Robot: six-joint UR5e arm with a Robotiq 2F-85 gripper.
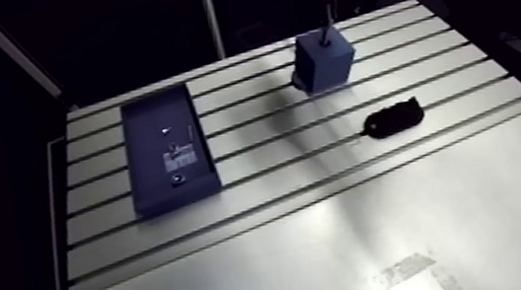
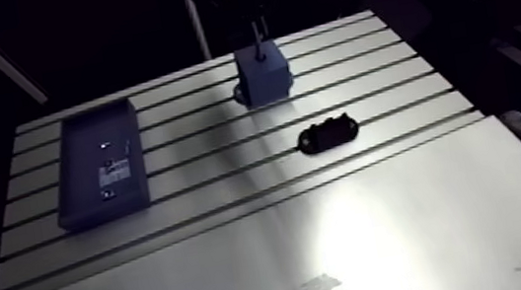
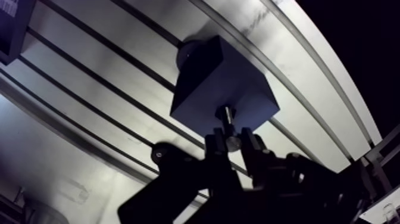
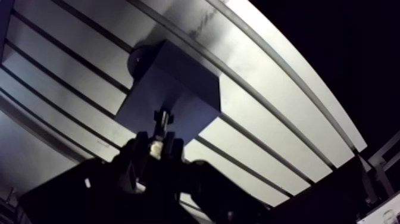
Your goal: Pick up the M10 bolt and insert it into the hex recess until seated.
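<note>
A dark blue block [image 3: 229, 77] stands on the slotted table [image 1: 340, 244], on a round foot that shows at its far side. My gripper [image 3: 232, 140] hovers right over the block and is shut on the M10 bolt [image 3: 225, 117]. The bolt's shiny head sits between the fingertips, and its shank points down at the middle of the block's top face. I cannot tell how deep the tip reaches into the block. In the arm view the bolt [image 1: 330, 20] rises as a thin rod above the block [image 1: 323, 59], and the gripper above it is lost in the dark.
A flat blue tray [image 1: 168, 150] with a small label lies on the table's left part. A black oblong piece [image 1: 395, 119] rests on the slots in front of the block. The near half of the table is a smooth plate.
</note>
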